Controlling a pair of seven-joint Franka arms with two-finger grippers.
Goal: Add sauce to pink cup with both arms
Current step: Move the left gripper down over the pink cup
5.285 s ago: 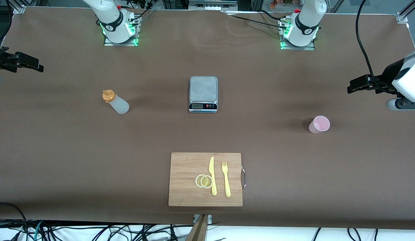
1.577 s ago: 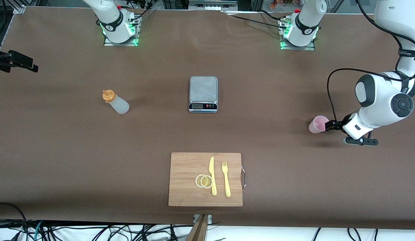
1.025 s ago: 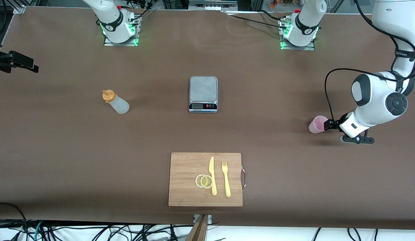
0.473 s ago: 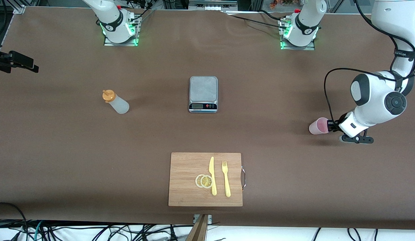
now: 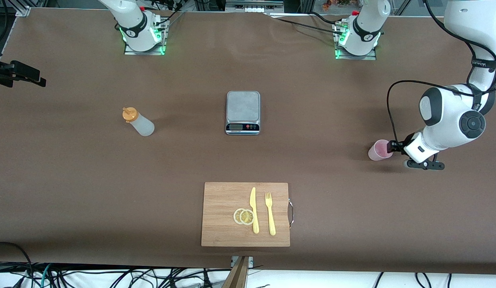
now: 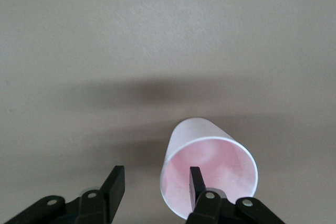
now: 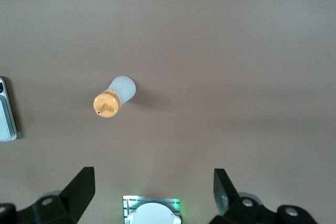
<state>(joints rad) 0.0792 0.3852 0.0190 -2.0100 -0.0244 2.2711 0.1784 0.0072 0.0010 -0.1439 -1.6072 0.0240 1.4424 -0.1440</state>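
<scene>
At the left arm's end of the table, the pink cup stands with the left claw spread, one finger inside its rim. Over the opposite end, the right claw waits wide apart; the sauce stands near it.

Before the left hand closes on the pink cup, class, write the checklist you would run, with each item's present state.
1. Left hand open: ok.
2. One finger inside the pink cup, the other outside its wall: ok.
3. Cup upright: ok.
4. Cup empty: ok.
5. Sauce bottle standing, orange cap on: ok.
6. Right hand open, waiting above the table, bottle in its view: ok.
</scene>
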